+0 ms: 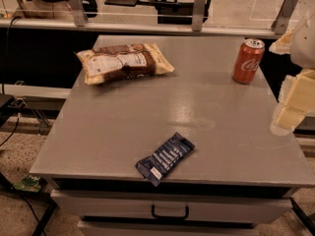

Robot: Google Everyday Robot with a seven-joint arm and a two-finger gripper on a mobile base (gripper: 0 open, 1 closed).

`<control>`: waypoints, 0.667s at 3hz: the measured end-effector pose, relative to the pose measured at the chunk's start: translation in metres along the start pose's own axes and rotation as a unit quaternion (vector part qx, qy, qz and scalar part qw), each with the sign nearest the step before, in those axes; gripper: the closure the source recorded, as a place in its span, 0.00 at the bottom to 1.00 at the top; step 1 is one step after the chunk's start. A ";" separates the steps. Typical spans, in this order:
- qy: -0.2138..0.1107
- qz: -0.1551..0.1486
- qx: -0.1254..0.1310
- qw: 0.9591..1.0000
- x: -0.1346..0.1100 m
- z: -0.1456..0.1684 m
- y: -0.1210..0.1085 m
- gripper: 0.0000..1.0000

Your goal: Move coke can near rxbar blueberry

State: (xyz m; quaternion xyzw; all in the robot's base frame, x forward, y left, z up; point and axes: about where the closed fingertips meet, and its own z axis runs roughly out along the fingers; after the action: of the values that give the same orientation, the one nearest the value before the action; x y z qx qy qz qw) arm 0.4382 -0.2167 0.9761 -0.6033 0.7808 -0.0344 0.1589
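Nearest to my view is the black drawer handle point(170, 213) under the bench's front edge. Just above it the rxbar blueberry point(165, 159) lies flat on the grey bench point(147, 117). Its long axis runs diagonally from near left to far right, and its near-left end reaches the front edge, perhaps slightly over it. The coke can point(248, 61) stands upright well apart from the bar, at the far right of the bench and close to the right edge. Its long axis is vertical, silver top up, white script facing me. A tan-and-brown snack bag point(123, 63) lies at the far left, clear of both. The hand point(291, 109) hangs off the right side of the bench, nearer than the can and touching nothing. It is open. My worries from here are these. The can stands tall on a small base, so a glancing approach from the right could tip it and send it rolling. A knock outward could also put it over the right edge. At the other end, the bar leaves little bench in front of it. A low or sliding set-down could shove it off the front, or leave the can teetering at the lip. I judge the far side of the bar to be the safer landing spot.
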 end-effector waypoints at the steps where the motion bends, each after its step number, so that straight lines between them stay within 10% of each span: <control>1: -0.004 0.005 0.006 1.000 -0.001 0.000 -0.004 0.00; 2: -0.026 0.023 0.019 0.999 -0.004 0.007 -0.027 0.00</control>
State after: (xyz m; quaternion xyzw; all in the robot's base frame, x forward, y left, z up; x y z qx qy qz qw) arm 0.4665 -0.2197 0.9767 -0.5826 0.7894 -0.0295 0.1912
